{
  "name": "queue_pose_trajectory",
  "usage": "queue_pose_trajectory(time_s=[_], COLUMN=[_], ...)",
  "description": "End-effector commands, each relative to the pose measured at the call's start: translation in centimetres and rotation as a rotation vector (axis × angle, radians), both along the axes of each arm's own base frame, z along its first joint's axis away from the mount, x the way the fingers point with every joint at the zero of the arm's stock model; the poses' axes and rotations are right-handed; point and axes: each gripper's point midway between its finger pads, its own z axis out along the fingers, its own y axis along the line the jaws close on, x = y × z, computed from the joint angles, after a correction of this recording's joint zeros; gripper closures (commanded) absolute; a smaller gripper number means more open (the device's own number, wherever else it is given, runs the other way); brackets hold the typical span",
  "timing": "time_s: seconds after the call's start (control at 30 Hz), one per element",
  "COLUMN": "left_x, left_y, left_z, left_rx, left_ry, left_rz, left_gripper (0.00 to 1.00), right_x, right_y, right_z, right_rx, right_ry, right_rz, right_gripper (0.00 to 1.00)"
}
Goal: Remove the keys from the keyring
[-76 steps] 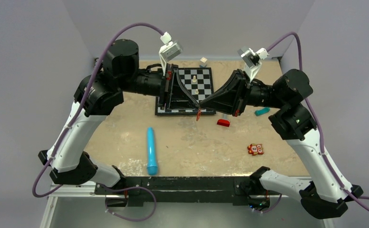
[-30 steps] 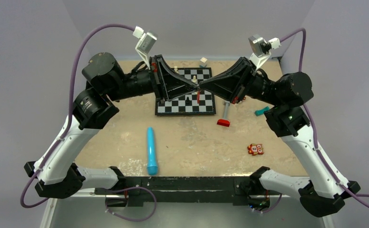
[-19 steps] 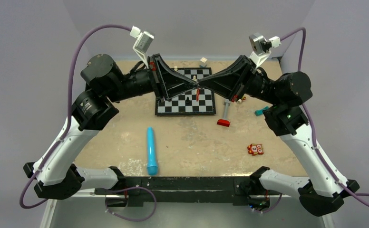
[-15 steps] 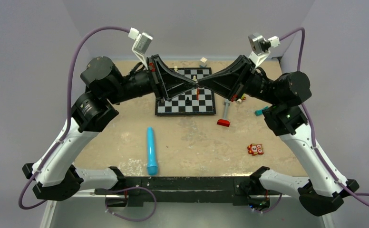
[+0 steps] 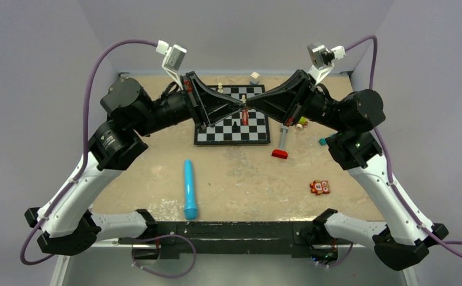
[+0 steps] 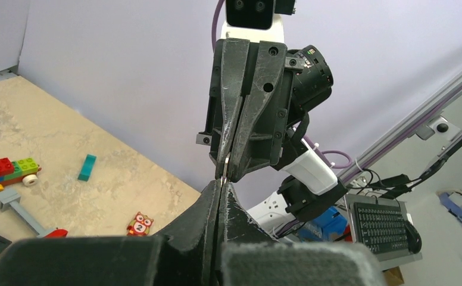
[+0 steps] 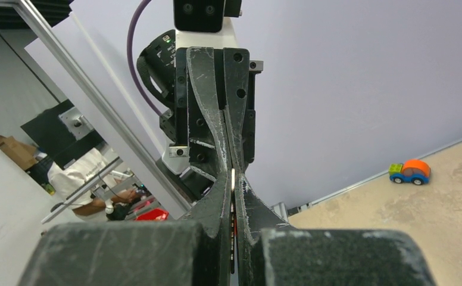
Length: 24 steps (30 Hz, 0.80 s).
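My two grippers meet tip to tip in the air above the chessboard [image 5: 258, 136]. The left gripper [image 5: 242, 107] is shut, its tips pinching the thin metal ring of the keyring. The keyring's red tag [image 5: 245, 117] hangs straight down under the meeting point. My right gripper [image 5: 249, 108] is shut on a thin flat silver key [image 7: 233, 179], seen edge-on between its fingers. The left wrist view shows the same key [image 6: 224, 169] as a sliver in the right gripper's jaws, just beyond my left gripper [image 6: 221, 182]. The ring itself is too small to make out.
On the tan table lie a blue cylinder [image 5: 190, 189], a red block-headed toy [image 5: 280, 153], an orange owl tile [image 5: 319, 187], a teal block [image 5: 322, 142] and a brick car [image 5: 297, 122]. Chess pieces [image 5: 233, 126] stand on the board, and a white cube [image 5: 255, 77] sits behind it.
Both arms have lifted and moved farther back, tips still together, from the board's front edge to over its middle. The red tag went along with them.
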Motion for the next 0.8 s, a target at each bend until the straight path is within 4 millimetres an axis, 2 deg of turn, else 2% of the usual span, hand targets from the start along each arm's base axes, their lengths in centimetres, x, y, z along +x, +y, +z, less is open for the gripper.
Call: queue_pose_trajectory(time_s=[0.0,0.23,0.63,0.7,0.77], left_x=[1.2,1.2,1.0,1.0,1.2], left_y=[1.7,2.4,2.3,2.4,2.6], left_z=[2.4,2.4,1.9,1.6,0.5], left_rx=[-0.082,-0.076,-0.046,-0.024,0.030], left_ry=[-0.039,-0.042,-0.043,-0.045,-0.029], left_rz=[0.113,0.144,0.131,0.139,0.152], left_gripper=[1.00,1.00,1.00,1.00,1.00], right_x=[-2.1,-2.2,-2.2,-2.2,-2.2], right_y=[-0.7,-0.8,-0.8,-0.9,-0.9], right_z=[1.6,1.7,1.5,1.2,1.0], right_rx=[0.042,0.045,0.039,0.028,0.019], right_ry=[-0.061,-0.063,-0.056,-0.055,-0.054], right_rz=[0.038,0.037,0.036,0.030,0.026], right_gripper=[1.00,1.00,1.00,1.00,1.00])
